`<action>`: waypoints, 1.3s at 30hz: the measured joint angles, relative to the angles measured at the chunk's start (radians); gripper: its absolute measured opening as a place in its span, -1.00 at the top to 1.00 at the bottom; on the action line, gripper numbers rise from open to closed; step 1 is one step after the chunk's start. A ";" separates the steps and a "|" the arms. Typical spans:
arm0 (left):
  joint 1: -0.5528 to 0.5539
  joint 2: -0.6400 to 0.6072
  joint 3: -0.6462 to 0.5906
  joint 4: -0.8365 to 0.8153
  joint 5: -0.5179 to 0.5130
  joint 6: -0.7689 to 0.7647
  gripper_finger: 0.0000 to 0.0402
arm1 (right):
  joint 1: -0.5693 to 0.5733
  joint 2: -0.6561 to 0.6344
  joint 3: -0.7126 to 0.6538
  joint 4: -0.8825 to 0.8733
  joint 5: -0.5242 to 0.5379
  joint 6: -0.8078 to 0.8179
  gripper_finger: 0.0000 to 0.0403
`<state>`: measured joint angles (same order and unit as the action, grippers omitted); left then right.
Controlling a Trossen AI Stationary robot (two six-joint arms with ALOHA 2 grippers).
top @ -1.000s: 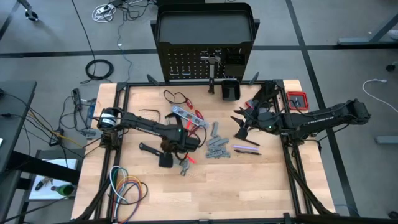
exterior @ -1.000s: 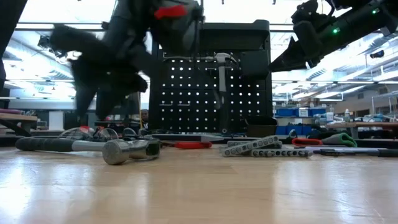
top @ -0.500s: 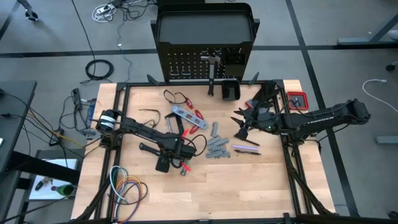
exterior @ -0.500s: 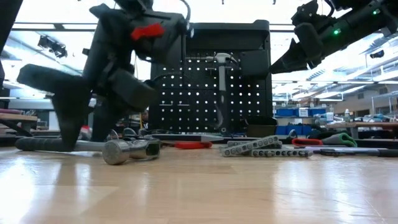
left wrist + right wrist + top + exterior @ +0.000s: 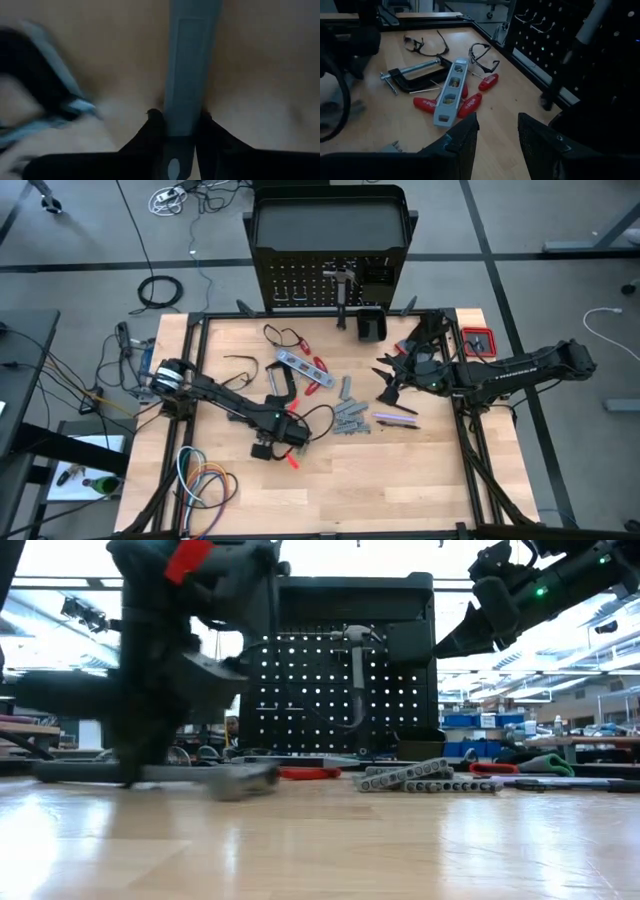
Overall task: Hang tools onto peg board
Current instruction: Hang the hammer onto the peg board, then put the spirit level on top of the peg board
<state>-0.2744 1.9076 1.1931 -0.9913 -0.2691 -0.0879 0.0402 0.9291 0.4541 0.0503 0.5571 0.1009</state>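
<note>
Two dark arms reach over your wooden bench [image 5: 400,480]. Your left claw [image 5: 272,445] is down at bench level near the front left of the scattered tools. Its two fingers [image 5: 152,125] press against either side of the grey handle of a steel hammer [image 5: 190,75], pinching it. In the low view that hammer [image 5: 235,780] lies along the bench surface, its head blurred.

Your right claw [image 5: 385,385] hangs above the bench to the right of the tool pile, its fingers spread with nothing between them.

Near the middle of the bench lie a silver level [image 5: 298,365], a black C-clamp [image 5: 278,380] just beside it, red-handled pliers [image 5: 470,105] touching the level, and a cluster of grey beams with holes [image 5: 350,415].

At the far edge of the bench stands the black peg board [image 5: 300,280]. One other hammer [image 5: 355,670] already hangs on it, head up.
</note>
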 joint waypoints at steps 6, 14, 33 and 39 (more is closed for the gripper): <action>-0.007 -0.101 0.026 0.021 -0.166 -0.212 0.69 | 0.001 -0.002 0.000 -0.024 0.034 0.000 0.25; -0.058 -0.212 0.029 0.023 -0.427 -0.376 0.69 | 0.006 -0.071 0.000 -0.060 0.164 0.009 0.25; -0.061 -0.209 -0.001 0.467 -0.955 -0.176 0.95 | 0.005 -0.106 0.000 -0.061 0.222 0.008 0.25; 0.025 -0.209 -0.107 0.882 -1.017 0.015 0.98 | 0.005 -0.106 0.000 -0.064 0.259 0.007 0.25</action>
<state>-0.2499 1.6985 1.0858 -0.1090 -1.2859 -0.0730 0.0456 0.8234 0.4541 -0.0134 0.8166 0.1074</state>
